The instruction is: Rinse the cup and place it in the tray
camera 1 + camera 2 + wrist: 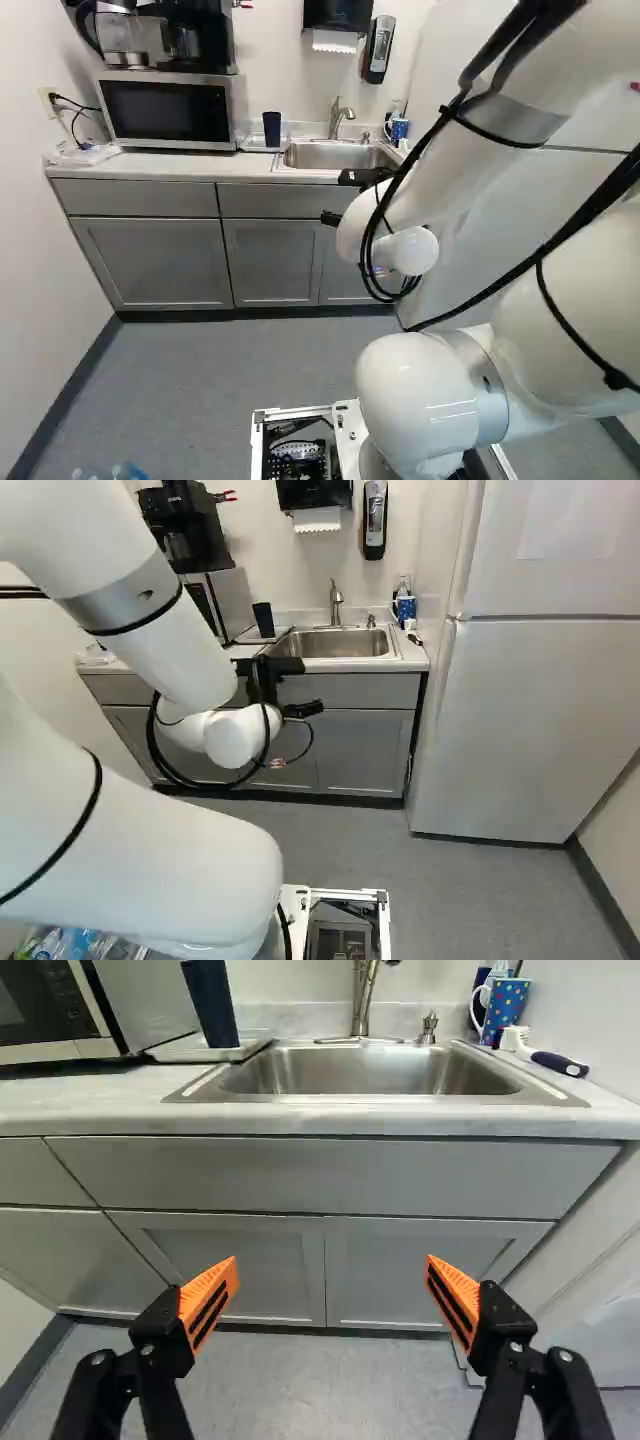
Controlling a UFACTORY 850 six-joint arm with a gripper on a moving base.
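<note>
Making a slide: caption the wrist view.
Open gripper facing the cabinets, with a dark cup and a spotted mug flanking the sink.

So it's a little kitchenette: white walls [270,70], grey cabinets [152,262] under a pale countertop [200,167], with a metal sink [345,643] set into it. There's a microwave [168,110] at the left of the left base view, a dark paper towel dispenser [315,494] up on the wall, and a big whitish fridge [545,720] at the right of the right base view. Floor's [230,380] plain grey with dark baseboards [62,392], pretty evenly lit.
</note>
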